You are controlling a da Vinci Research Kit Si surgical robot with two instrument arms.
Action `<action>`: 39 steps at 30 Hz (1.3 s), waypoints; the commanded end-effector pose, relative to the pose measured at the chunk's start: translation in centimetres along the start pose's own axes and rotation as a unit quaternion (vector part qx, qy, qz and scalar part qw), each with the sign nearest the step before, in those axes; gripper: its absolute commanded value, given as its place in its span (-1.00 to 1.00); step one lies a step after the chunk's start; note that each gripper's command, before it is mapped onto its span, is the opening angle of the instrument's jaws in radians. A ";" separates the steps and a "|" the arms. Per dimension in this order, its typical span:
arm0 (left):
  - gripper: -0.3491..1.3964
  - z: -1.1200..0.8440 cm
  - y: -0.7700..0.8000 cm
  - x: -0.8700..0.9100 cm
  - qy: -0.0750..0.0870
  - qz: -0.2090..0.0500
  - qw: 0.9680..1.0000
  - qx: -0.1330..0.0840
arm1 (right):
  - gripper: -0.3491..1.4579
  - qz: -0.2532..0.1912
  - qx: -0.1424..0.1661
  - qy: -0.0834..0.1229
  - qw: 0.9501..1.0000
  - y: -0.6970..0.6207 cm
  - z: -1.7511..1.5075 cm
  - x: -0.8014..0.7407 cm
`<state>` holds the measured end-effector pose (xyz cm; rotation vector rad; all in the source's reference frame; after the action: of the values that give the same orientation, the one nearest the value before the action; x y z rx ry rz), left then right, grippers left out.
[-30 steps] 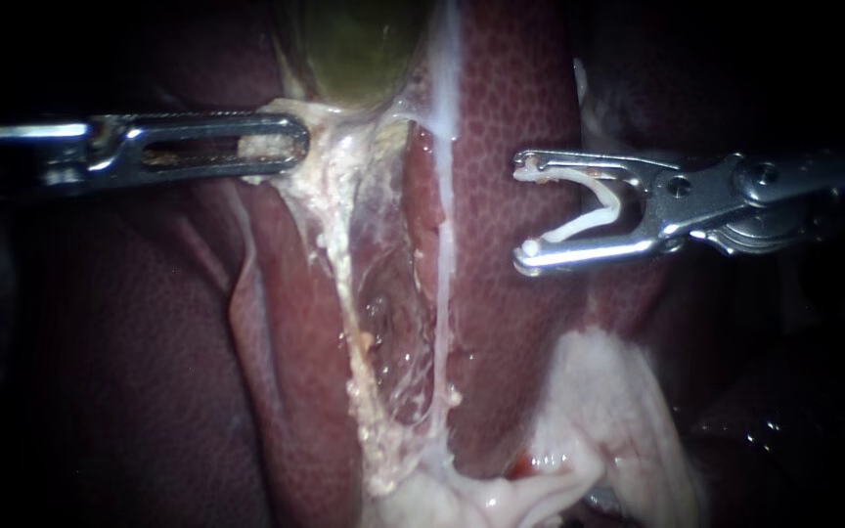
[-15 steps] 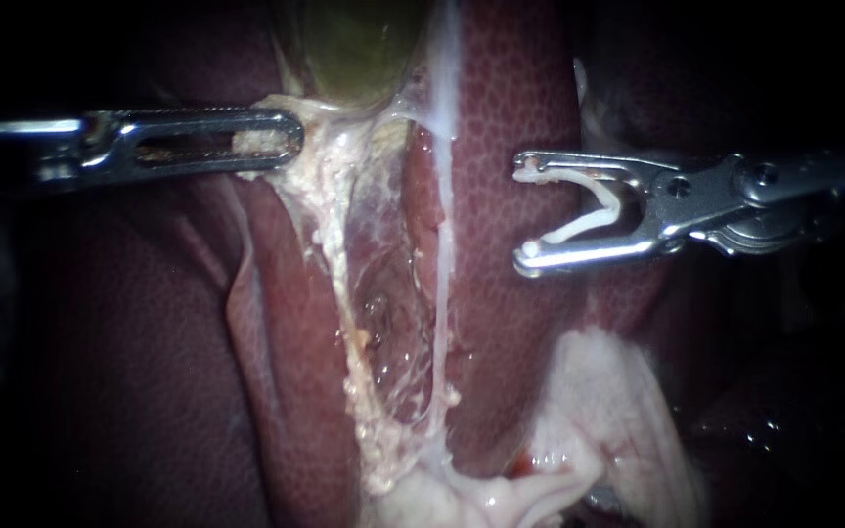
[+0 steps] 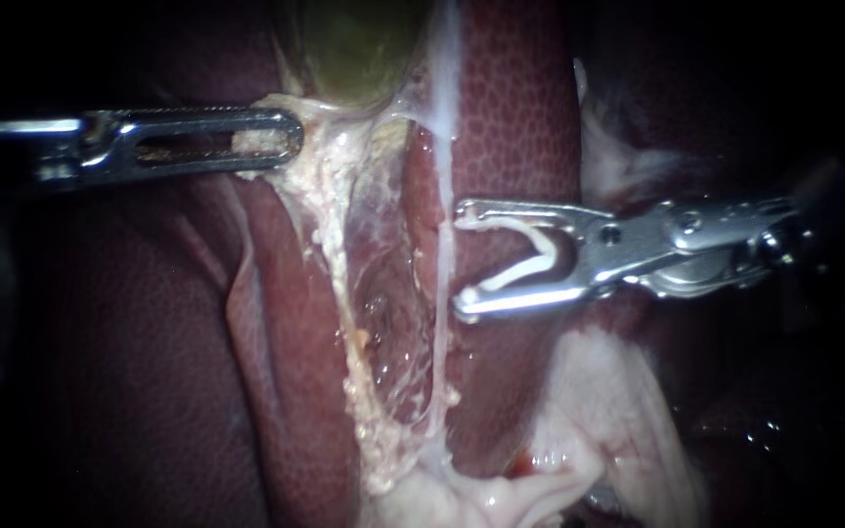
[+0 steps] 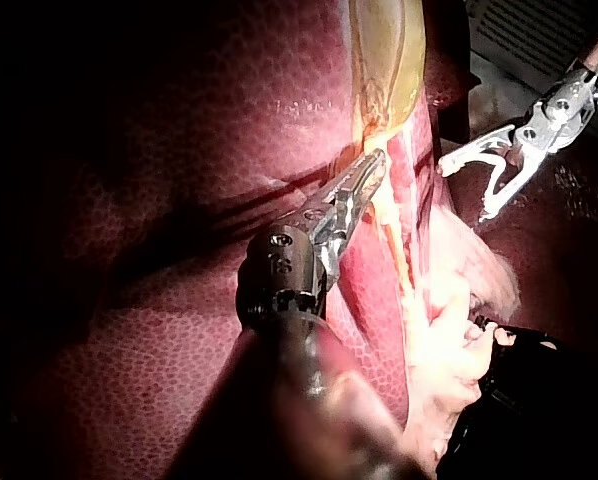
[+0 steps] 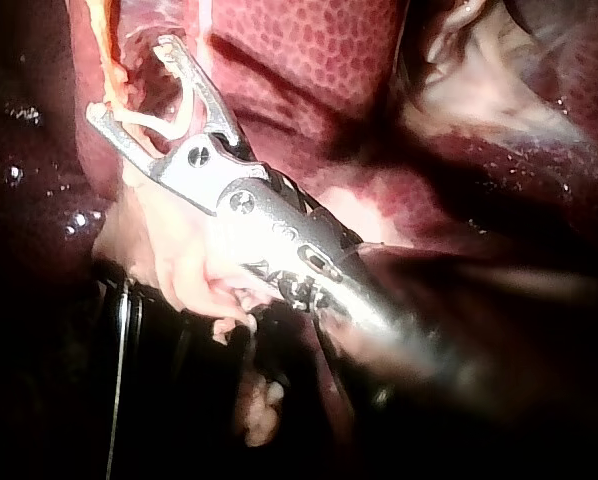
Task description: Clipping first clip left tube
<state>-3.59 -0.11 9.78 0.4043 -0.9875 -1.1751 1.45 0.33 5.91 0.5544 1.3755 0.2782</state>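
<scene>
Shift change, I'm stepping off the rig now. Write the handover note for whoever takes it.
Left instrument: jaws shut on pale tissue below the gallbladder.
Right instrument: jaws carry an open white clip, tips beside the thin pale tube, not around it.
Done: clip loaded.
Left to do: get the clip around the left tube and close it; no tube carries a clip.

Nothing readable logged: no text, label, number or sign on the liver (image 3: 520,117).
</scene>
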 end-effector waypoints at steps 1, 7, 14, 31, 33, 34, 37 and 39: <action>-1.00 0.00 0.00 0.00 0.000 0.000 1.000 0.000 | 0.05 0.003 0.005 -0.003 1.000 -0.01 0.09 -0.08; -1.00 0.00 0.00 0.00 0.000 0.000 1.000 0.000 | 0.05 0.018 0.019 -0.014 1.000 -0.04 0.44 -0.42; -1.00 0.00 0.00 0.00 0.000 0.000 1.000 0.000 | 0.05 0.023 0.029 -0.020 0.999 -0.07 0.72 -0.66; -1.00 -0.01 0.00 0.00 0.000 0.000 1.000 0.000 | 0.05 0.040 0.046 -0.021 0.998 -0.08 0.96 -0.83; -1.00 0.00 0.00 0.00 0.000 0.000 1.000 0.000 | 0.05 0.043 0.047 -0.021 0.998 -0.08 0.98 -0.84; -1.00 0.00 0.00 0.00 0.000 0.000 1.000 0.000 | 0.05 0.045 0.049 -0.021 0.998 -0.09 0.99 -0.85; -1.00 0.00 0.00 0.00 -0.001 0.000 1.000 -0.001 | 0.05 0.053 0.055 -0.022 0.997 -0.10 0.99 -0.85; -1.00 0.00 0.01 0.00 -0.001 0.000 1.000 -0.001 | 0.05 0.057 0.061 -0.020 0.996 -0.11 1.00 -0.84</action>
<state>-3.59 -0.11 9.79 0.4026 -0.9876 -1.1755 2.25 -0.41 6.66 0.7507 1.3309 0.2739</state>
